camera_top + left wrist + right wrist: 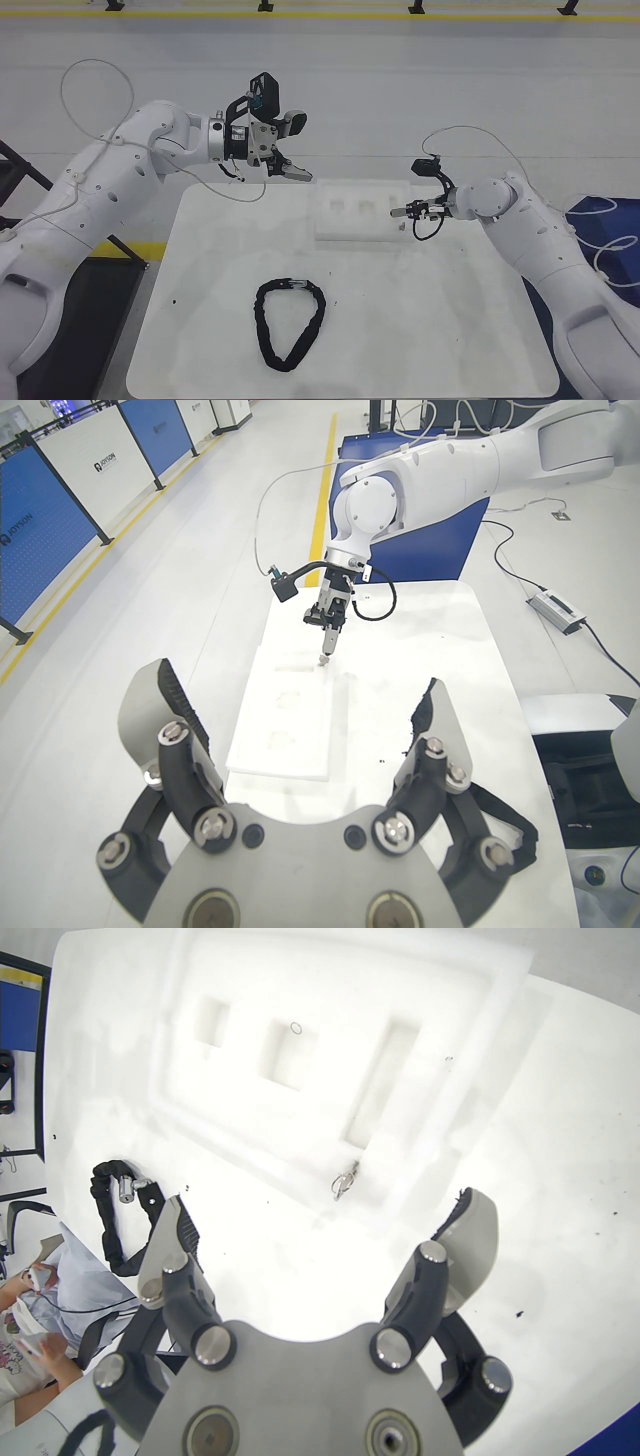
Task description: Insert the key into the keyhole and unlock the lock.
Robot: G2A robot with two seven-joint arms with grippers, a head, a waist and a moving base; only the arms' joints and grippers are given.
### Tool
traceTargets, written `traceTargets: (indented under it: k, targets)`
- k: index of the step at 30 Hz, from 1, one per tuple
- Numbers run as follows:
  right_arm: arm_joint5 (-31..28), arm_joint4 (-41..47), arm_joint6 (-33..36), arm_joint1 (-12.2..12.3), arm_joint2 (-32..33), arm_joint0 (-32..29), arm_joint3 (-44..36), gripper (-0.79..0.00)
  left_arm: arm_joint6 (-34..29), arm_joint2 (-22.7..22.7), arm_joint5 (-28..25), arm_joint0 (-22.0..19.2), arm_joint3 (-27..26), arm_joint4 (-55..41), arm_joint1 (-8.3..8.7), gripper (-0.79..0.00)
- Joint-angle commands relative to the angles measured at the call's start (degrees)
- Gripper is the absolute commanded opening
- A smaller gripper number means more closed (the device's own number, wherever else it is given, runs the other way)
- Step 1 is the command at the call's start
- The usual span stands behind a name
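A black fabric-covered chain lock (290, 322) lies in a loop on the white table's near middle; its silver keyhole cylinder (125, 1190) faces my right wrist camera. The small key on a ring (343, 1183) rests on the white foam tray (360, 212), at the end of its long slot. My right gripper (325, 1223) hovers open just above the key with nothing between its fingers; the left wrist view shows that gripper (327, 645) pointing down over the key (324, 660). My left gripper (305, 715) hangs open and empty above the table's far left corner (300, 174).
The foam tray (500, 983) has three recesses; a thin ring (296, 1027) lies in the middle one. The table (450, 330) is bare around the chain. A blue cabinet (425, 550) stands past the table's right end.
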Motion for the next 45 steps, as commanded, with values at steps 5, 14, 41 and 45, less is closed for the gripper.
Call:
traceTargets:
  k: [5,14,41,45]
  targets:
    - [0.0,0.0,0.0,0.0,0.0,0.0,0.0,0.0,0.0,0.0,0.0,0.0,0.0,0.0,0.0,0.0]
    - [9.6,-4.5,-0.4,-0.4,-1.0,-1.1,-4.9,0.0,0.0,0.0,0.0,0.0,0.0,0.0,0.0,0.0]
    - [24.5,-11.8,3.7,-7.6,-6.6,0.7,-2.8,-0.422,0.0,0.0,0.0,0.0,0.0,0.0,0.0,0.0]
    - [25.1,-11.9,2.5,-8.7,-6.6,1.0,-0.3,-0.456,0.0,0.0,0.0,0.0,0.0,0.0,0.0,0.0]
